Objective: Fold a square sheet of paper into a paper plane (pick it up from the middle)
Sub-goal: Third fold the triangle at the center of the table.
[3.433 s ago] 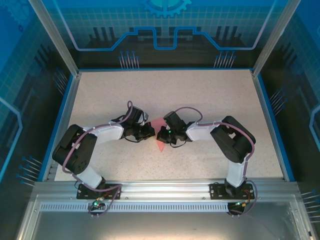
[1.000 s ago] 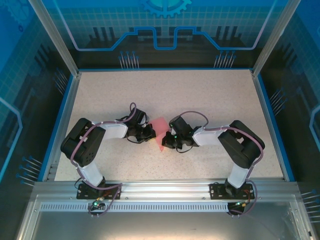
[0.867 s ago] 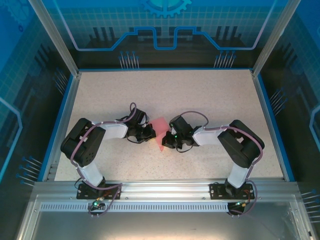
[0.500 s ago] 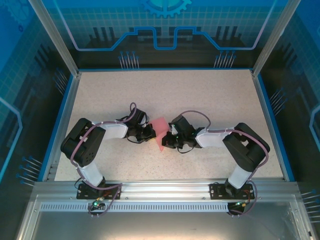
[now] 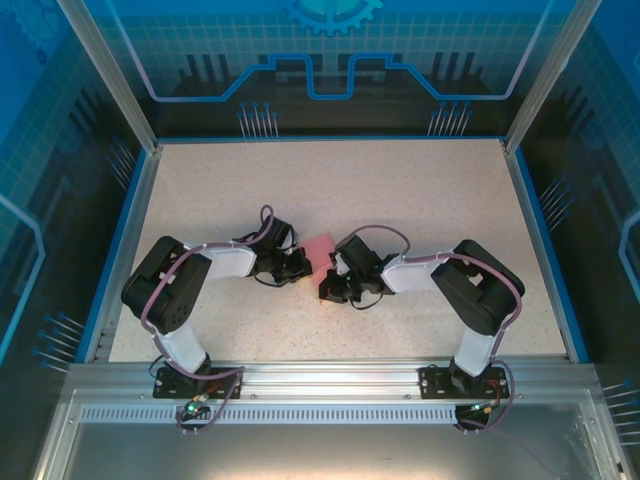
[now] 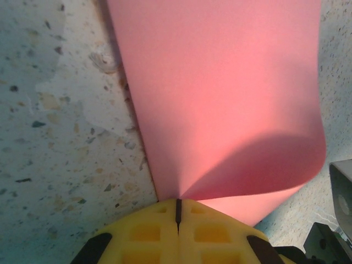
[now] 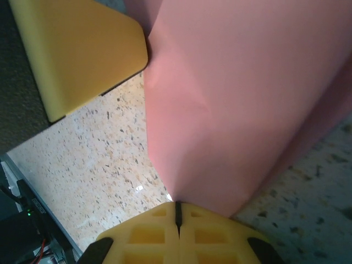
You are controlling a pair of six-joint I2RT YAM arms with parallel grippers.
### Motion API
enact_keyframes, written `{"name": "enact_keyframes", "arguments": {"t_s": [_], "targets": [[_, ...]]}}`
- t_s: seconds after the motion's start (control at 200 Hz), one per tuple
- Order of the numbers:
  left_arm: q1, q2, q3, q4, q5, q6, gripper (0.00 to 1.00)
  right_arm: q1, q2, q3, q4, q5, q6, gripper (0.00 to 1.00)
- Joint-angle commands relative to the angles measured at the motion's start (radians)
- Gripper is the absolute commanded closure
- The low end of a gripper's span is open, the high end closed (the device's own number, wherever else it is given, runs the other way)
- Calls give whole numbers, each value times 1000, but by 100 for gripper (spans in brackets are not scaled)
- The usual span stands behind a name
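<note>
Pink sheet (image 5: 318,246): plain, unmarked, mid-table. Pinched at two opposite edges and bowed over itself in a loose curl, not pressed flat. Faint wrinkle near one pinch.

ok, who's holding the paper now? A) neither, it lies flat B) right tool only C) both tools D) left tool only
C: the paper runs into the closed seam of the left tool and of the right tool in their wrist views.
</note>
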Motion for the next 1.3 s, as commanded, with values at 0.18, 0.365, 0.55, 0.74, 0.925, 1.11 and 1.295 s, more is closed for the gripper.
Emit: {"name": "enact_keyframes", "arguments": {"t_s": [0.18,0.365,0.55,0.74,0.925,1.11,1.295], "targets": [[-12,26,-16,-83,-70,13,100,22,-71,0,-49,-10,-51,98],[-12,29,-9,-84,-71,13,100,33,-53,13,-73,-25,-70,97],[-12,26,-6,-91,-72,14,100,34,6,20,-121,-14,-66,98],[-13,22,-4,-96,-74,16,100,28,-18,46,-158,-5,-76,98],[-12,14,-2,-103,-76,21,100,-23,-131,32,-117,54,-82,96],[-13,9,4,-109,-75,24,100,-72,-91,63,-110,62,-100,96],[-13,6,6,-113,-76,24,100,-89,-30,118,-130,68,-126,96]]}}
